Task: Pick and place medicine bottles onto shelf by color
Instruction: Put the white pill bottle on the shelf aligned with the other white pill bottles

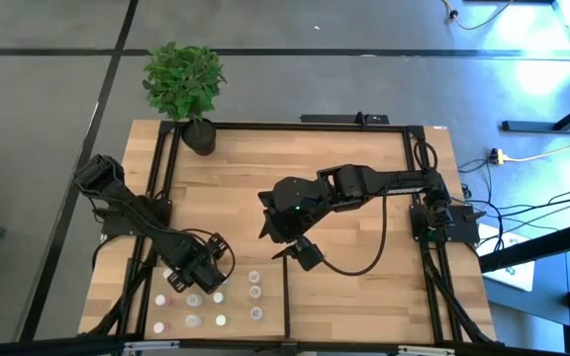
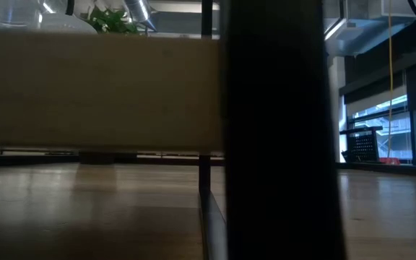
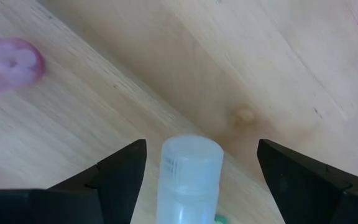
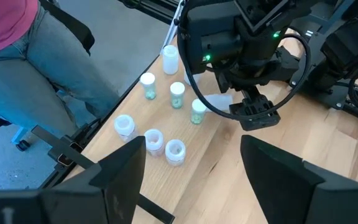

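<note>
We found the left gripper low over the shelf, its fingers spread apart with a whitish medicine bottle upright between them, a gap showing on each side of it. A pinkish-topped bottle stood well off to one side of that gripper. The right gripper hung above the table, fingers wide apart and holding nothing, with more bottles ahead of it and a seated person beyond the table edge.
</note>
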You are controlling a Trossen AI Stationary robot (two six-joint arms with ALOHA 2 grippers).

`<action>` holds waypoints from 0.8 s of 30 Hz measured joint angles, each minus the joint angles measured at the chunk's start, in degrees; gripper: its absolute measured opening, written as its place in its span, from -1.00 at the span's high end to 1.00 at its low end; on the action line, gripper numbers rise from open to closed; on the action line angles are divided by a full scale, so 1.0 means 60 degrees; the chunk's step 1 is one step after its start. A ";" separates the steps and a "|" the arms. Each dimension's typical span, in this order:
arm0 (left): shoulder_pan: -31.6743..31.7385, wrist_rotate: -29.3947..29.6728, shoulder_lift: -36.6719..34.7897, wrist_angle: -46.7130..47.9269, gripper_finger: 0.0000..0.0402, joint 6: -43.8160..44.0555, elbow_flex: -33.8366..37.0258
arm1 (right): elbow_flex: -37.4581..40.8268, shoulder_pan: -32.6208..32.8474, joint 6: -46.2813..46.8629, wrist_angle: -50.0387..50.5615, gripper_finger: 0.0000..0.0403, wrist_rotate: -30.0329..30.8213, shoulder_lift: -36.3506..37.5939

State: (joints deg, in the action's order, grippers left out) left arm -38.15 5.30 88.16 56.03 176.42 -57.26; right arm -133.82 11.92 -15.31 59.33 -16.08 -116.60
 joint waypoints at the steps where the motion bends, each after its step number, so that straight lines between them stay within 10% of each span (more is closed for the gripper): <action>1: 0.0000 0.0000 0.0014 0.0003 -0.49 0.0004 0.0004 | 0.0000 0.0000 0.0000 0.0002 -0.31 -0.0003 0.0000; 24: 0.0000 -0.0007 0.0099 -0.0067 -0.02 -0.0011 0.0007 | 0.0000 0.0000 0.0003 0.0000 -0.31 -0.0004 0.0000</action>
State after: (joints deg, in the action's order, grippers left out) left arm -38.15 5.26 88.75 55.63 176.35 -57.21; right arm -133.82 11.92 -15.29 59.33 -16.10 -116.60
